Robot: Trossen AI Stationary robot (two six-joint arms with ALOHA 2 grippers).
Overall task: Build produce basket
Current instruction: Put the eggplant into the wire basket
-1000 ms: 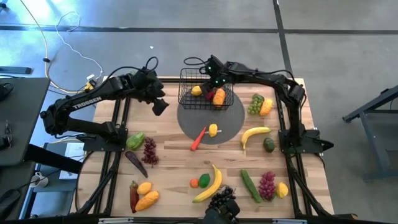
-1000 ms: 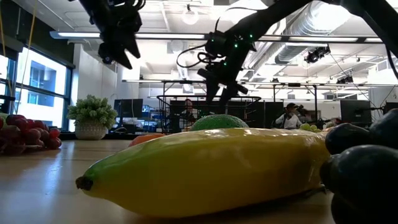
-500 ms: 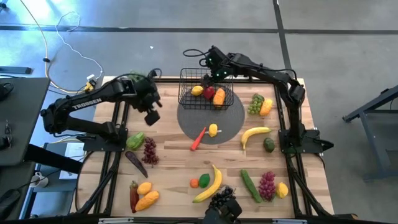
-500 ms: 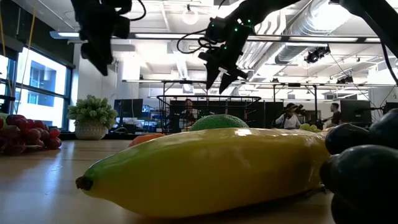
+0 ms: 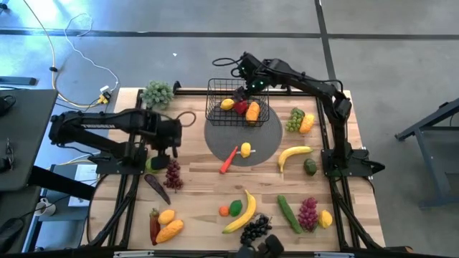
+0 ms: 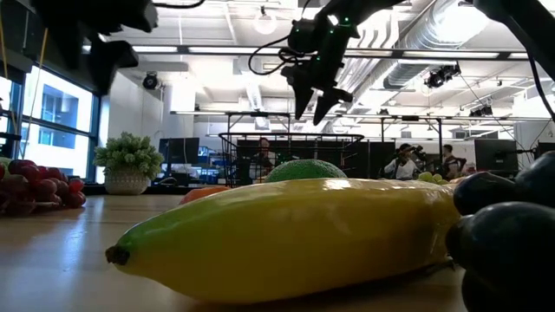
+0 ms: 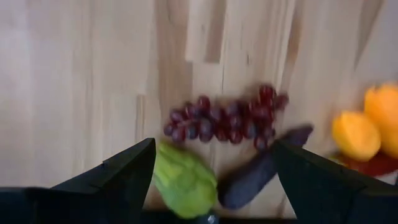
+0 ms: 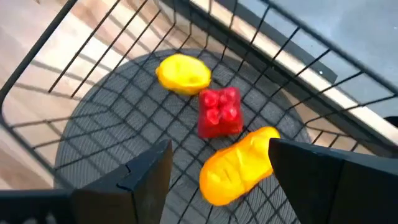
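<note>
The black wire basket point(image 5: 237, 102) stands on the grey round mat point(image 5: 267, 140) at the table's far middle. In it lie a lemon point(image 8: 182, 73), a red pepper point(image 8: 219, 112) and an orange-yellow fruit point(image 8: 239, 165). My right gripper point(image 8: 221, 146) hovers open above the basket's far side point(image 5: 251, 77), holding nothing. My left gripper point(image 7: 214, 146) is open and empty over the table's left side point(image 5: 165, 149). It is above a green vegetable point(image 7: 185, 183), purple grapes point(image 7: 224, 118) and a dark eggplant point(image 7: 261, 171). More produce lies scattered over the table.
A carrot point(image 5: 228, 160) and a small lemon point(image 5: 246, 150) lie on the mat. Bananas point(image 5: 295, 153) point(image 5: 242, 211), an avocado point(image 5: 310, 166), green grapes point(image 5: 294, 120), a cucumber point(image 5: 289, 213) and black grapes point(image 5: 254, 229) lie right and near. A pale green leafy bunch point(image 5: 158, 93) sits far left.
My left gripper has swung from beside the basket toward the table's near-left and come down over the green vegetable and purple grapes, uncovering the leafy bunch. My right gripper has risen off the basket toward the far edge, leaving the red pepper lying inside.
</note>
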